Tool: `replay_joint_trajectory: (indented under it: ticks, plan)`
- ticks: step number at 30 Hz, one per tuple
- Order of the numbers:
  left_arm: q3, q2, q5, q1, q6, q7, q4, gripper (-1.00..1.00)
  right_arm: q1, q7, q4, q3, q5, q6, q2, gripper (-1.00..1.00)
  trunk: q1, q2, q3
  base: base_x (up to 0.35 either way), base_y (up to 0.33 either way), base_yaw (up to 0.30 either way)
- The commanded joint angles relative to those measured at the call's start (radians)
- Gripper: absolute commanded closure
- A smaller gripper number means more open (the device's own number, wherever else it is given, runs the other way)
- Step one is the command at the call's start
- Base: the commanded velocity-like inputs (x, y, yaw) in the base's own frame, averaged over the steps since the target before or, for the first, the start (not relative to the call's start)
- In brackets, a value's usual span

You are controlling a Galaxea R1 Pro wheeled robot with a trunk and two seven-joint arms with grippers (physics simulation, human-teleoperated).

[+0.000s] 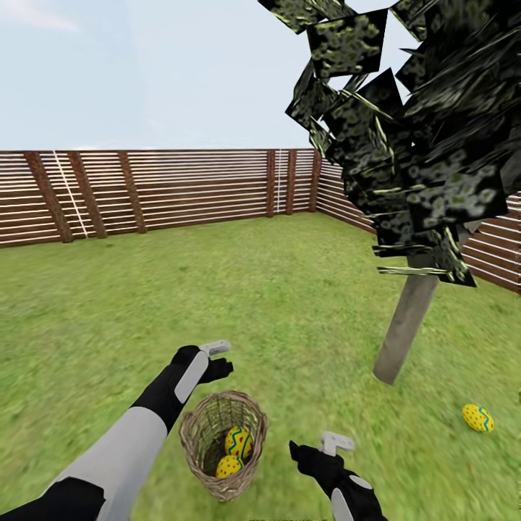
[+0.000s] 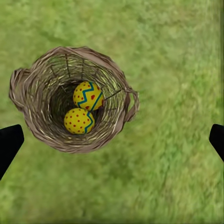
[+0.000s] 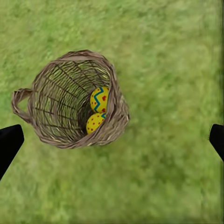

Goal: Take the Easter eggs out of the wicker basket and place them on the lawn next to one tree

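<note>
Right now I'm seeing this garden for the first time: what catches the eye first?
The wicker basket on the lawn between both arms, with two Easter eggs inside. Next, the grey-trunked tree with dark blocky foliage at right, and a third egg lying on the grass near it.

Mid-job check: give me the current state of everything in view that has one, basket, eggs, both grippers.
Round woven brown-tan wicker basket: upright on the lawn, holding two eggs.
Two yellow zigzag-painted Easter eggs: inside the basket, touching each other.
Third yellow painted egg: out, lying on the grass beside the grey-trunked tree.
Left gripper: open, empty, above the basket's far side.
Right gripper: open, empty, beside the basket.
</note>
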Motion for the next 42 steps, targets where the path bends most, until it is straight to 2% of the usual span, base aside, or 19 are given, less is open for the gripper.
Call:
replay_joint_trajectory:
  ticks: [1,24,42]
  plan:
    - [-0.003,0.001,0.011,-0.001,0.002,0.010,-0.001,-1.00,-0.001,-0.008,-0.001,0.002,-0.010,0.004,0.000,-1.00,0.001,-0.002,-0.004,0.000,0.000,-0.197]
    - [-0.002,0.001,0.011,-0.001,0.005,0.010,0.000,-1.00,-0.001,-0.008,-0.001,0.002,-0.012,0.002,0.000,-1.00,0.001,-0.002,-0.032,0.005,0.003,-0.186]
    - [-0.002,0.000,0.011,-0.001,0.010,0.012,0.012,-1.00,-0.001,-0.008,-0.002,0.002,-0.012,0.001,-0.001,-1.00,0.001,-0.002,-0.034,0.216,0.141,-0.013]
